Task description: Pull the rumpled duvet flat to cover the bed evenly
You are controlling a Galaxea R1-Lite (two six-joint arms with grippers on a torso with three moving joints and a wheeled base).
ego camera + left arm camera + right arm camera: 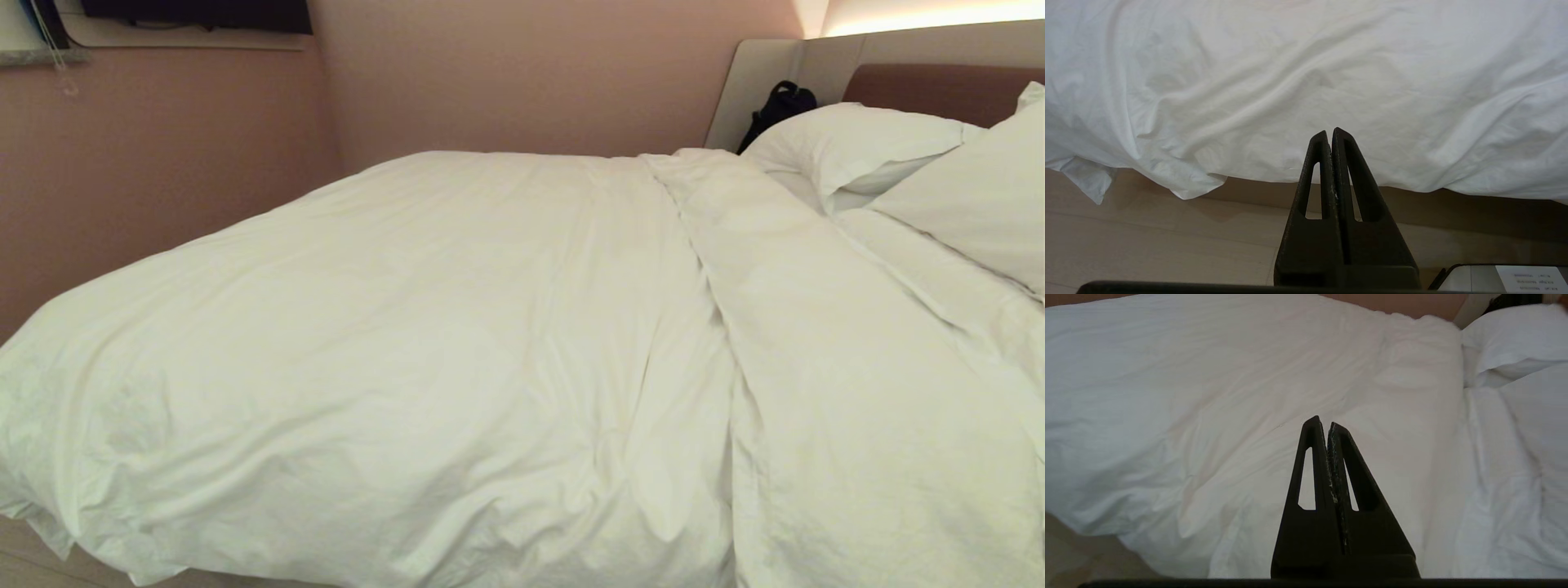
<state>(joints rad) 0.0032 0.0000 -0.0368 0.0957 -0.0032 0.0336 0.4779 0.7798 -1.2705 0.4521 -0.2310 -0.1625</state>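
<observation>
The puffy white duvet [392,343] lies over most of the bed, its top edge folded back in a long band [784,327] below the pillows. Of the bed, only the padded headboard [939,86] shows at the back right. Neither arm appears in the head view. My left gripper [1329,132] is shut and empty, low beside the bed, pointing at the duvet's hanging edge [1306,122] above the floor. My right gripper [1323,421] is shut and empty too, held above the duvet [1229,396] and aimed across it, apart from the cloth.
Two plump white pillows [857,143] [980,196] lean at the headboard, with a black object [780,102] behind them. A pink wall [163,163] runs along the bed's far side. Beige floor [1147,237] lies on my side, with a white labelled thing [1506,277] near my left gripper.
</observation>
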